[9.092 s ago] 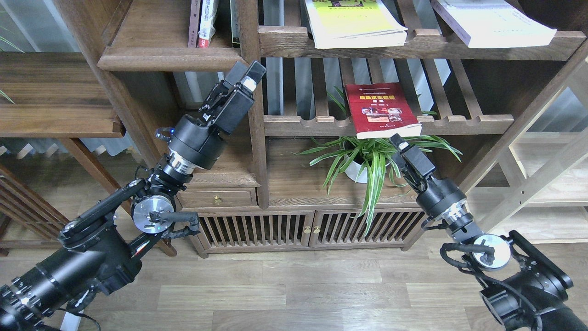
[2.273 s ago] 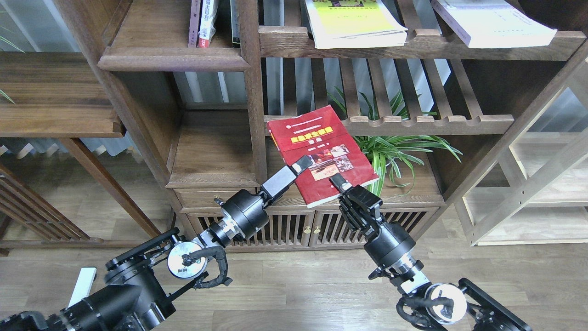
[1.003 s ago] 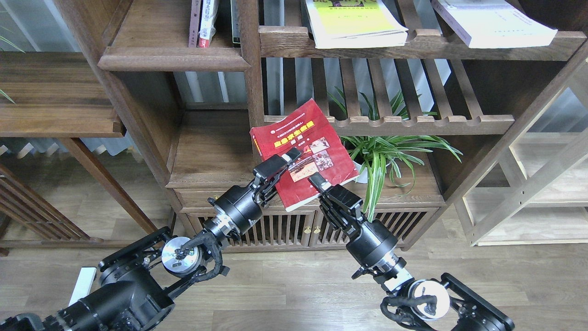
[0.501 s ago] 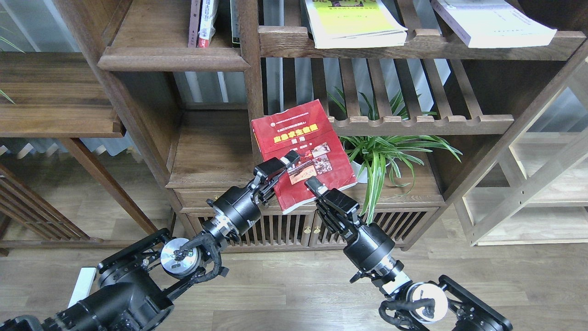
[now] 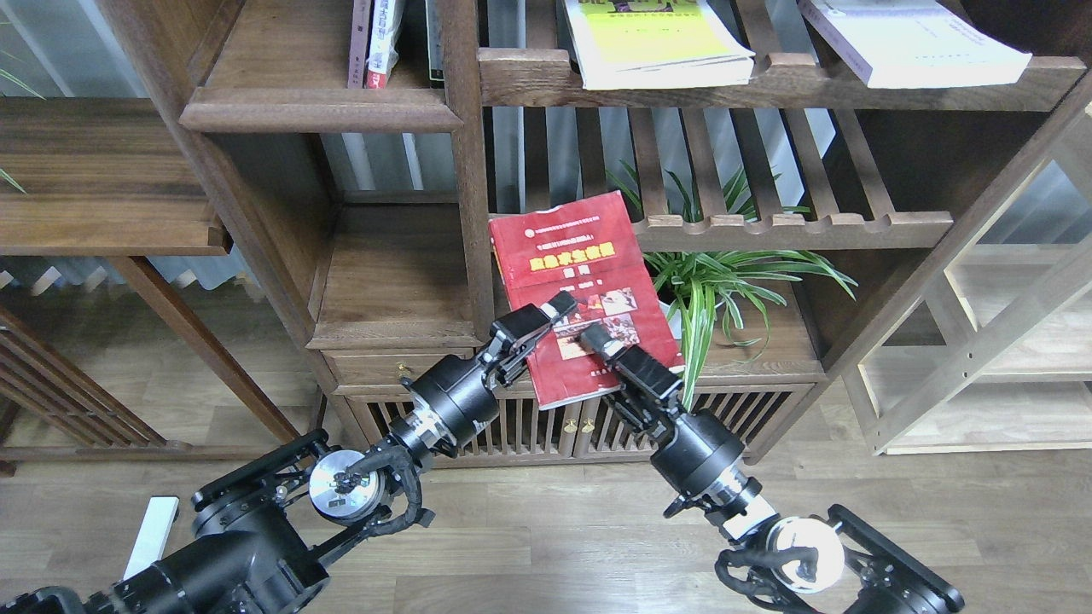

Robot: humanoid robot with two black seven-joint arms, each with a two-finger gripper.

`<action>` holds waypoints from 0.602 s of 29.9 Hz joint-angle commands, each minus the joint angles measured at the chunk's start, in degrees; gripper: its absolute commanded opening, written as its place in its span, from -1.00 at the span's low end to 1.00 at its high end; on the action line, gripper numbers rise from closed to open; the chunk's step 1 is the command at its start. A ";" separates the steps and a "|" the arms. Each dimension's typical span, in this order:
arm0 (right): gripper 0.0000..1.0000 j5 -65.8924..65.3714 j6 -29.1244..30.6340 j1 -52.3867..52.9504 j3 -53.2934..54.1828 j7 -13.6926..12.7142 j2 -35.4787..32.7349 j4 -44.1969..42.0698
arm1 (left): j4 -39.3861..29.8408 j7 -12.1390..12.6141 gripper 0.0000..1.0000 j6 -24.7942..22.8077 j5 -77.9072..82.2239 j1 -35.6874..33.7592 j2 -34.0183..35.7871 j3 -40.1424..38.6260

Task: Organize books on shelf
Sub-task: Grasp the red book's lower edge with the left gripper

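The red paperback book with a yellow title (image 5: 580, 290) is held in the air in front of the dark wooden bookcase, tilted, its cover facing the camera. The left gripper (image 5: 546, 317) clasps its lower left edge and the right gripper (image 5: 597, 341) rests against the lower part of its cover from the right. Behind it a green spider plant in a white pot (image 5: 725, 281) stands under a slatted rack (image 5: 793, 228). Above, a yellow-green covered book (image 5: 653, 43) and a pale white book (image 5: 913, 43) lie on the upper slatted rack. The solid dark-brown shelf board with a rounded lip (image 5: 316, 111) carries a few upright books.
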 commanded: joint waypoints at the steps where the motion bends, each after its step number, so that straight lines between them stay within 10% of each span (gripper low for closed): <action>1: 0.35 -0.16 0.03 0.34 1.46 0.02 -0.09 -0.01 | -0.02 -0.30 -1.00 0.00 1.83 -0.07 0.00 -0.56; 18: 0.56 -0.34 0.03 1.39 11.39 0.02 -1.41 -9.23 | -4.76 -2.94 -1.00 0.00 20.28 -0.07 0.52 -4.33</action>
